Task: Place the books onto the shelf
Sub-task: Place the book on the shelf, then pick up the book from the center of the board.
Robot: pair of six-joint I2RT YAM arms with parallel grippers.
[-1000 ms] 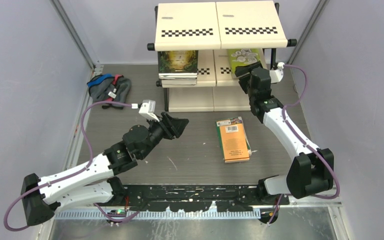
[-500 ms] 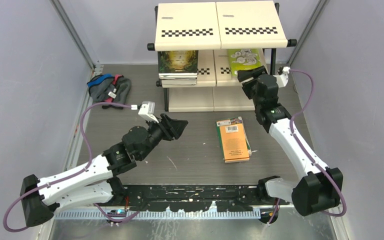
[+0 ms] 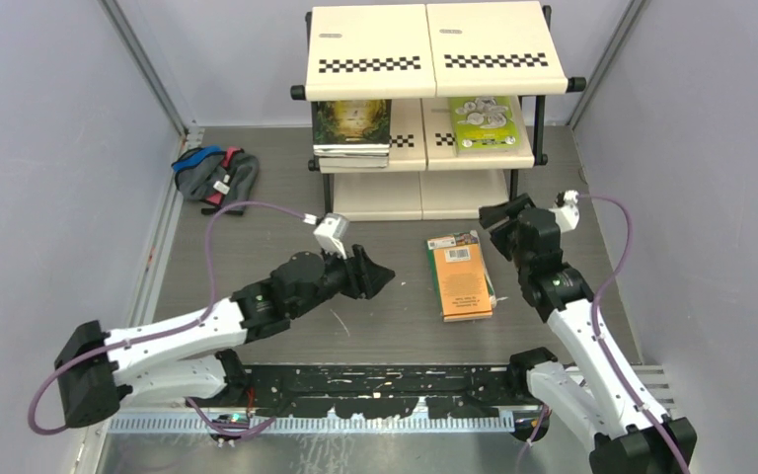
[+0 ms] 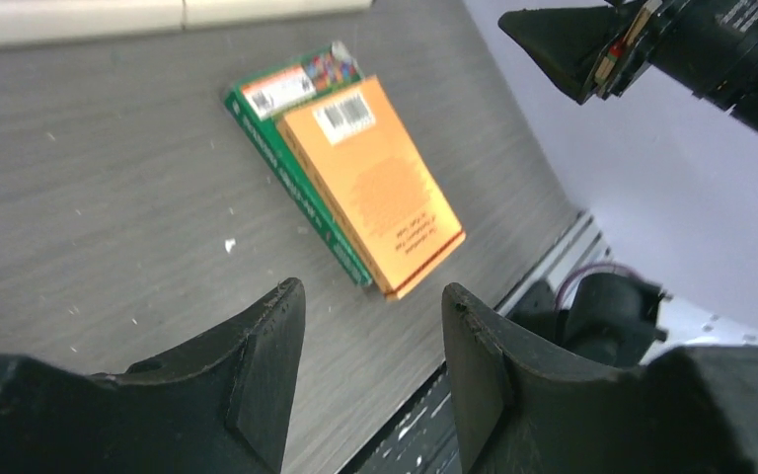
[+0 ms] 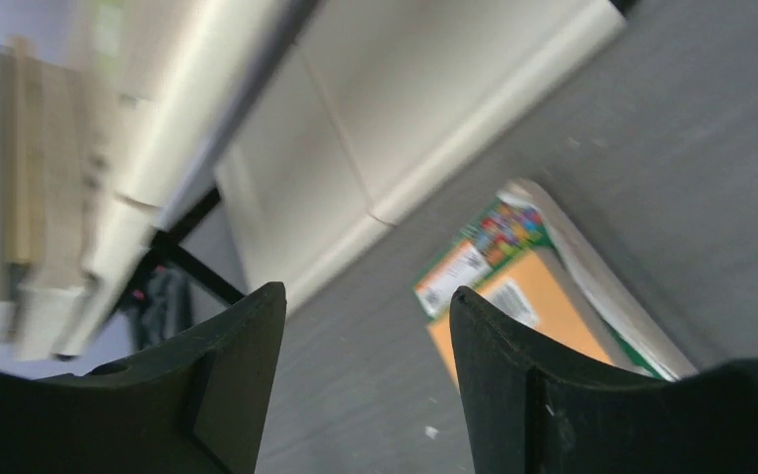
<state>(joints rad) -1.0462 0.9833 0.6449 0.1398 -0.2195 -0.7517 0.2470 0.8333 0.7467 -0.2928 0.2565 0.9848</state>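
Two books lie stacked on the table, an orange one (image 3: pixel 461 279) on a green one (image 4: pixel 268 135). The orange one also shows in the left wrist view (image 4: pixel 380 193) and the right wrist view (image 5: pixel 518 301). On the shelf (image 3: pixel 434 39), the middle tier carries a dark green-gold stack (image 3: pixel 350 125) and a lime green book (image 3: pixel 489 122). My left gripper (image 3: pixel 383 275) hangs open left of the stacked pair, nothing between its fingers (image 4: pixel 373 301). My right gripper (image 3: pixel 494 225) is open and empty just right of the pair's far end, below the shelf (image 5: pixel 365 296).
A grey-blue cloth bundle (image 3: pixel 213 174) lies at the far left of the table. The shelf's bottom board (image 5: pixel 405 118) stands close behind the stacked books. Grey walls close in both sides, and a black rail (image 3: pixel 385 380) runs along the near edge.
My right gripper has drawn back from the shelf's middle tier, leaving the lime green book there, and come down beside the stacked books. My left arm has swung right toward them.
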